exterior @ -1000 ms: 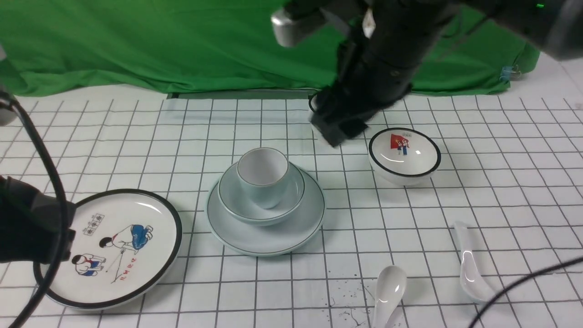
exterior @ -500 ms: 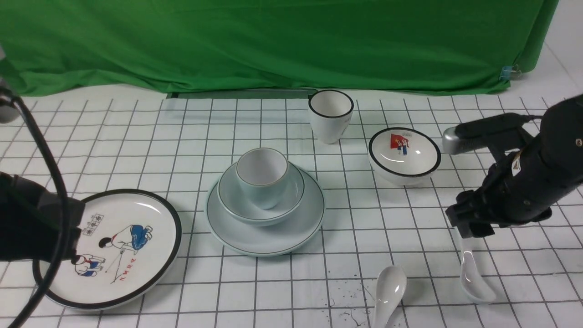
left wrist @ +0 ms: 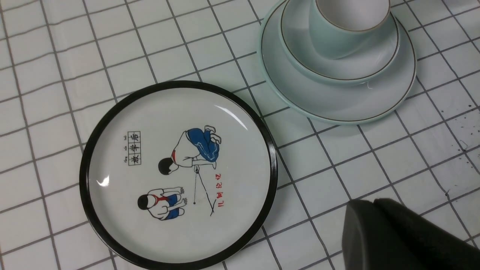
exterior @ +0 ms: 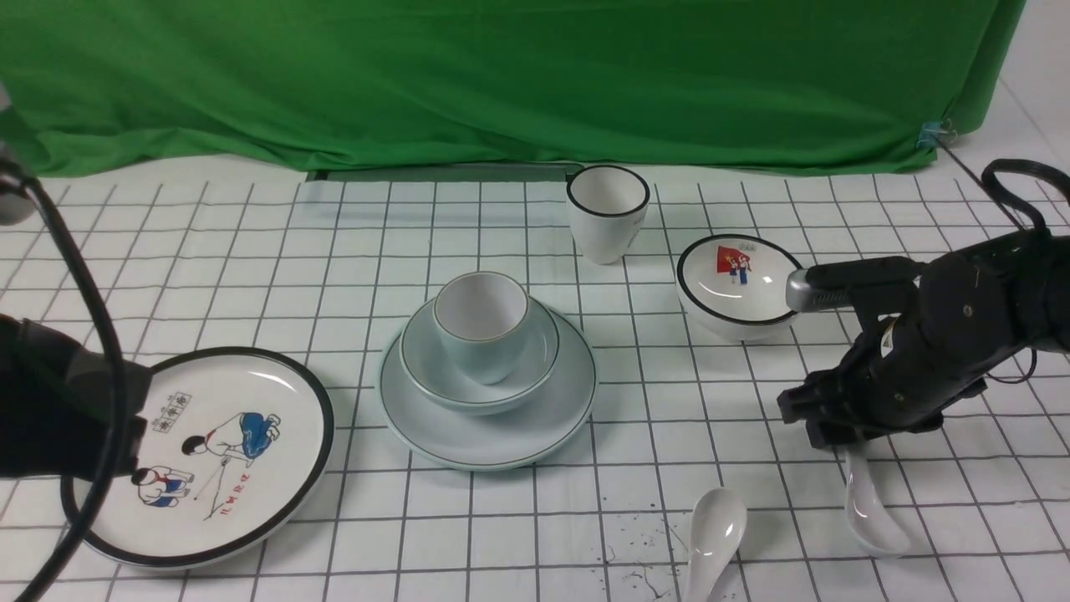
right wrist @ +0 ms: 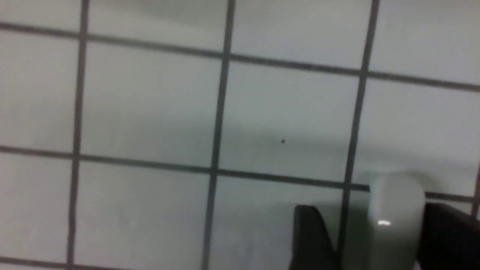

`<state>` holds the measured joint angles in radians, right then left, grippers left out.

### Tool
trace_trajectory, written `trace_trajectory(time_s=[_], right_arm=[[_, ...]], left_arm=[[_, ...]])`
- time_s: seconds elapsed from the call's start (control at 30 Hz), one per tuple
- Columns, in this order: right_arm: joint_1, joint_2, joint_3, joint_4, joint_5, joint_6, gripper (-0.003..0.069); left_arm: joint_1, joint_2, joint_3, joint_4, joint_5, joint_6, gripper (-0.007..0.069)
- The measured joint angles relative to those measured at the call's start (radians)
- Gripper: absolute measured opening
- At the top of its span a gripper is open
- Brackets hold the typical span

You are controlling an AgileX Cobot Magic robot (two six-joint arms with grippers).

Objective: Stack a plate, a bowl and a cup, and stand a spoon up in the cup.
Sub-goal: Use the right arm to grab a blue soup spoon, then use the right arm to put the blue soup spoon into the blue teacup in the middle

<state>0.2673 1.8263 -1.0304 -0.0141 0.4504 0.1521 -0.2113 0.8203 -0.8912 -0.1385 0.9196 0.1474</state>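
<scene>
In the middle of the table the pale blue-green plate (exterior: 543,418) carries the matching bowl (exterior: 535,359), and the handleless cup (exterior: 483,334) stands upright in the bowl. The left wrist view shows the same plate (left wrist: 375,108), bowl (left wrist: 348,71) and cup (left wrist: 337,41). A white spoon (exterior: 869,510) lies at the front right. My right gripper (exterior: 836,439) is low over its handle. In the right wrist view the handle (right wrist: 395,210) sits between the jaws of that gripper (right wrist: 371,213), against one finger with a gap to the other. My left gripper (left wrist: 369,202) is shut and empty beside the picture plate.
A second white spoon (exterior: 715,535) lies at the front edge, left of the first. A black-rimmed plate with cartoon children (exterior: 209,451) sits at front left. A white black-rimmed cup (exterior: 608,213) and a small flag-picture bowl (exterior: 742,284) stand behind, near my right arm.
My right arm swung from high over the back of the table to the right and came down over the right-hand spoon's handle, its jaws narrowing. The left arm stayed put.
</scene>
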Motion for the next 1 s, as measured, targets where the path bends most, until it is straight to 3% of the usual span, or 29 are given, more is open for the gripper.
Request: trace_trajectory(time_s=[0.07, 0.1, 0.13, 0.33, 0.47, 0.57, 0.77, 1.0], right_arm=[[0.0, 0.0, 0.0, 0.002, -0.004, 0.001, 0.03], [0.0, 0.0, 0.0, 0.004, -0.006, 0.005, 0.0198], [0.0, -0.001, 0.0, 0.003, -0.006, 0.004, 0.0178], [0.018, -0.088, -0.006, -0.007, 0.017, -0.031, 0.0187], [0.101, -0.218, -0.068, -0.011, -0.041, -0.065, 0.0187], [0.172, -0.266, -0.108, -0.011, -0.139, -0.079, 0.0187], [0.342, -0.248, -0.173, -0.011, -0.567, -0.095, 0.0187], [0.413, -0.088, -0.179, -0.014, -0.927, -0.094, 0.0187]], left_arm=[[0.0, 0.0, 0.0, 0.0, 0.0, 0.0, -0.0036], [0.0, 0.0, 0.0, 0.0, 0.0, 0.0, -0.0036], [0.0, 0.0, 0.0, 0.0, 0.0, 0.0, -0.0036], [0.0, 0.0, 0.0, 0.006, 0.0, 0.0, -0.0036], [0.0, 0.0, 0.0, 0.008, -0.003, 0.0, -0.0036], [0.0, 0.0, 0.0, 0.01, -0.016, 0.0, -0.0036], [0.0, 0.0, 0.0, 0.011, -0.025, 0.003, -0.0036], [0.0, 0.0, 0.0, 0.011, -0.026, 0.003, -0.0036]])
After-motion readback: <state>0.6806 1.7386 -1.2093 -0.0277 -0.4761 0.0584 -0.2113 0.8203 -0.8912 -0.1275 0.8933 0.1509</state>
